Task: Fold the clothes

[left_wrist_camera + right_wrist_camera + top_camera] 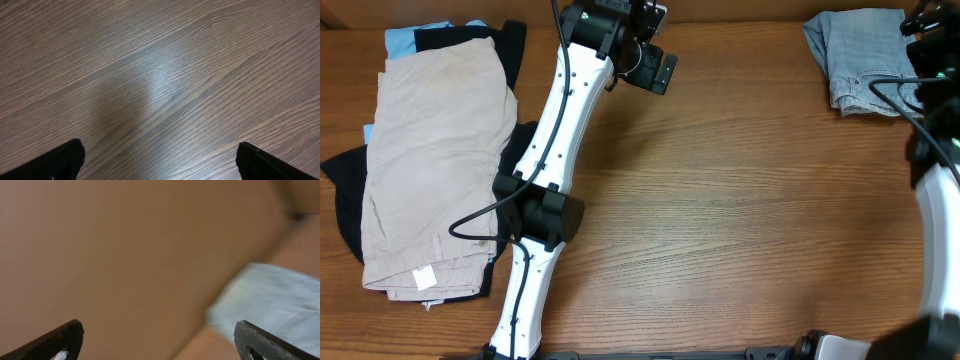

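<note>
The folded light-wash blue denim shorts [858, 60] are seen lying at the far right of the brown wooden tabletop [720, 220]. The right gripper [159, 332] is held near them, its fingers spread apart with nothing between. The left gripper [160, 152] is likewise spread wide above bare wood. At the left, flat beige cloth shorts [435, 160] are stacked on a black garment [342, 195] and a sky-blue garment [405, 38].
</note>
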Controlling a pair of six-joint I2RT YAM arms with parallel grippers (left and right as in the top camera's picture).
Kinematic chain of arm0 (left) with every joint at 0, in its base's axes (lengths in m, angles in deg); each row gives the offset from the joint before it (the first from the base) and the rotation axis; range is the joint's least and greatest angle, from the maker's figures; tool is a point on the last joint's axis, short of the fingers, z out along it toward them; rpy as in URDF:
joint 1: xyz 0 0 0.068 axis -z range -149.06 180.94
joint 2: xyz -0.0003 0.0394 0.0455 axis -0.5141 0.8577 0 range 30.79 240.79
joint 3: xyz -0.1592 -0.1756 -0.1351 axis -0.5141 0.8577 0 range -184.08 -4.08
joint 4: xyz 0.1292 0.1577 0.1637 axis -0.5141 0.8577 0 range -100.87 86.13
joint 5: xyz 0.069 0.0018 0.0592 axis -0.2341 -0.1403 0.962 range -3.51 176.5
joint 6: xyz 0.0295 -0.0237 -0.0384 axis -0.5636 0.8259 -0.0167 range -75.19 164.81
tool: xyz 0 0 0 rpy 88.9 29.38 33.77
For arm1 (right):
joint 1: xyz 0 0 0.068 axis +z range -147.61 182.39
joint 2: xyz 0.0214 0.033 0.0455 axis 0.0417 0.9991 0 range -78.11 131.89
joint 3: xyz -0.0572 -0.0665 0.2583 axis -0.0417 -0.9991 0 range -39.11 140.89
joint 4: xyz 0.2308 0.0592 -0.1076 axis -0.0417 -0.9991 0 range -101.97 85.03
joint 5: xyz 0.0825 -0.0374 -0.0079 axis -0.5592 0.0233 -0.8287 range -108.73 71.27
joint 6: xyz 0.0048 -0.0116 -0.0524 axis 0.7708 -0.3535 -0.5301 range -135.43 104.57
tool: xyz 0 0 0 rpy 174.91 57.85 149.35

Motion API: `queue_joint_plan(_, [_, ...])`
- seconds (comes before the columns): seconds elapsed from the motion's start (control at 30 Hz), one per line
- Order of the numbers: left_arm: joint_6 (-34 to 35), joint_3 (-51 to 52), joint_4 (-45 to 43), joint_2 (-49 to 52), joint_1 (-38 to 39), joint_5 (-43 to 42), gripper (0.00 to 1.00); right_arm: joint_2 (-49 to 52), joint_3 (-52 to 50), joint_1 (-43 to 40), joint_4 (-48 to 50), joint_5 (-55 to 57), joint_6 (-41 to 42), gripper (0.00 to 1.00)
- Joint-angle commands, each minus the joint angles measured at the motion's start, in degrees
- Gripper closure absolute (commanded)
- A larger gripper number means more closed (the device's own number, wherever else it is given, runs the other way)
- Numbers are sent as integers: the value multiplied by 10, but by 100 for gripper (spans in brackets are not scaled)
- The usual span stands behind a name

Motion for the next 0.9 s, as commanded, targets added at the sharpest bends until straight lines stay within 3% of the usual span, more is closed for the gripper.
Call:
queue_joint_plan(0.0, [8, -6, -2, 3, -3, 4, 0, -54, 10, -1, 9, -248, -8, 0])
queue_joint_plan(0.13, [8, -6, -2, 3, -3, 4, 0, -102, 10, 1, 99, -512, -7, 0])
queue_joint_plan(0.33, [8, -6, -2, 3, -3, 4, 0, -136, 10, 3, 128, -731, -5, 0])
queue_joint_plan(0.7, [8, -6, -2, 3, -3, 4, 0, -124, 9, -4, 125, -756, -36, 0])
queue_joint_plan(0.8, [8, -6, -2, 3, -3, 4, 0, -123, 5, -3, 87, -676, -63, 0])
queue_joint_plan(0.87, [8, -6, -2, 3, -3, 4, 0, -135, -3, 8, 6, -555, -68, 0])
